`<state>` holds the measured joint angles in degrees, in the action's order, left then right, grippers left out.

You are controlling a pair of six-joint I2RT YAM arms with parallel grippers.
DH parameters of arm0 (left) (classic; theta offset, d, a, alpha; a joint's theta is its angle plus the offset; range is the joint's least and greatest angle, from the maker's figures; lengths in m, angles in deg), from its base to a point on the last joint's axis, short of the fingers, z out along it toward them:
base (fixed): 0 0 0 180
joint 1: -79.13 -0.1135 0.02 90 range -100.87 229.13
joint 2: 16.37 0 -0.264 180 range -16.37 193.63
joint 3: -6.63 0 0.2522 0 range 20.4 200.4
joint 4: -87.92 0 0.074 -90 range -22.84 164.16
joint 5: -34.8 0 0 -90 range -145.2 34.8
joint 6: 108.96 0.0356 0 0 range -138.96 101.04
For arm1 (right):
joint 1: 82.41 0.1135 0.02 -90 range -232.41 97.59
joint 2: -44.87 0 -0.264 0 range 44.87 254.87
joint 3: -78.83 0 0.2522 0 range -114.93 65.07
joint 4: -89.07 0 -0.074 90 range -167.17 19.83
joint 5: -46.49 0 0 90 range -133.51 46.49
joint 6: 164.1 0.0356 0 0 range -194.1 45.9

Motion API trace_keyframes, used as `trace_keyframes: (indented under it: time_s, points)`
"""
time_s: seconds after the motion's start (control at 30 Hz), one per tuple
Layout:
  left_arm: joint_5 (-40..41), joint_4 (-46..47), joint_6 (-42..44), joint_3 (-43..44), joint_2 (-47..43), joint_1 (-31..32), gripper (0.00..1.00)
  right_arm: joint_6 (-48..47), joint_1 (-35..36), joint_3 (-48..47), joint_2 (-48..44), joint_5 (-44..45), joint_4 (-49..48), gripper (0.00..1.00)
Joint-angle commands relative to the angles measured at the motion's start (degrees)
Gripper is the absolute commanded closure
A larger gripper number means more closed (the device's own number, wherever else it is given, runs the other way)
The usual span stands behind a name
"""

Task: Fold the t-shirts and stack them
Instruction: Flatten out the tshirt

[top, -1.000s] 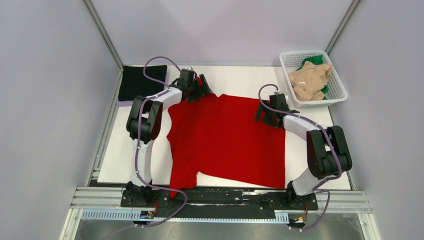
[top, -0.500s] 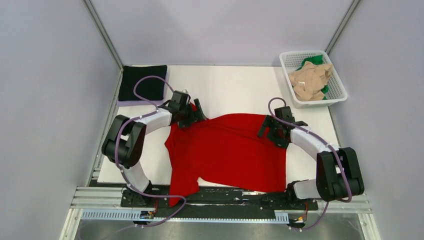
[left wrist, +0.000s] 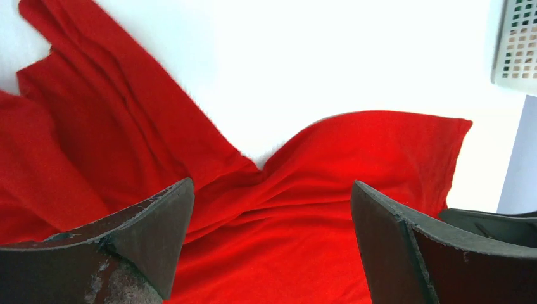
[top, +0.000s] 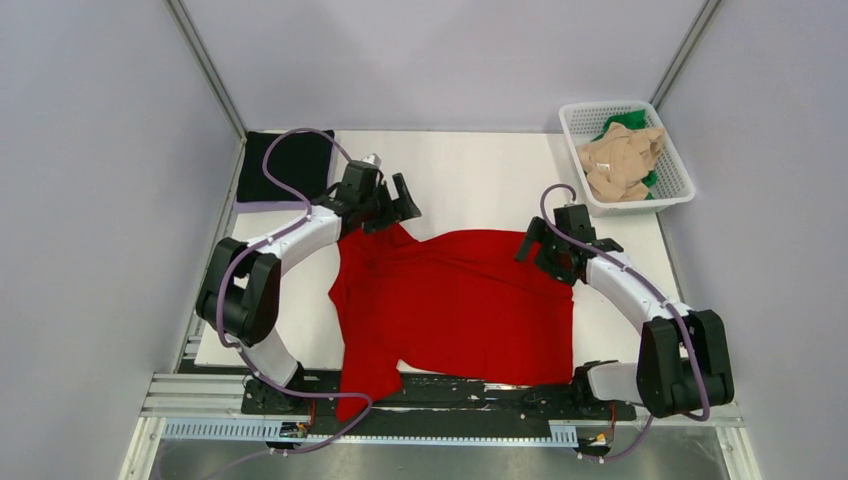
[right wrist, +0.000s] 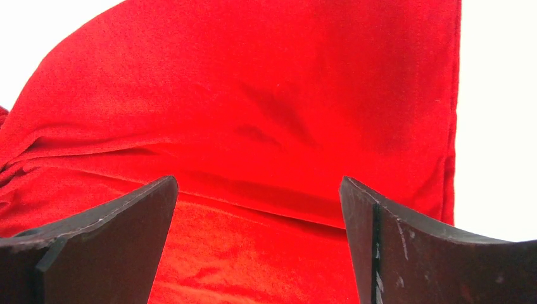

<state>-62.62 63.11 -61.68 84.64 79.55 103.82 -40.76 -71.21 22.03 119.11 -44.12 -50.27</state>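
Note:
The bright red t-shirt (top: pixel 455 300) lies spread on the white table, its far part wrinkled. One sleeve hangs over the near edge. My left gripper (top: pixel 397 208) is open and empty, just above the shirt's far left corner. In the left wrist view the shirt (left wrist: pixel 304 253) lies below the open left gripper (left wrist: pixel 272 215). My right gripper (top: pixel 537 254) is open and empty over the far right corner. In the right wrist view the right gripper (right wrist: pixel 259 209) is over the wrinkled part of the red cloth (right wrist: pixel 253 114). The black t-shirt (top: pixel 285 165) lies folded at the back left.
A white lattice basket (top: pixel 680 185) stands at the back right, and holds the beige t-shirt (top: pixel 620 160) on top of the green t-shirt (top: pixel 628 122). The basket's corner shows in the left wrist view (left wrist: pixel 516 44). Grey walls close in both sides.
Both grippers pulled the red shirt's far edge toward the near side, wrinkling it. They have now let go, opened and drawn back slightly. The black shirt and basket are unmoved.

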Motion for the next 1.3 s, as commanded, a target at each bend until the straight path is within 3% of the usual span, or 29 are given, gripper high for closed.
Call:
trace_keyframes:
  time_s: [0.0,0.8,1.27]
  points:
    - [-1.41,1.23,-0.07,2.58,3.32,0.45,0.00,-0.03,-0.02,-1.43,2.68,-1.84,-4.01,0.00]
    - [2.80,0.38,0.89,3.51,11.06,0.54,0.00,-1.51,0.03,-1.37,8.50,-0.81,-5.43,0.00]
    - [-3.87,5.37,0.37,18.81,22.28,0.54,0.00,-2.34,-0.02,-2.79,11.51,-0.90,-6.30,0.00]
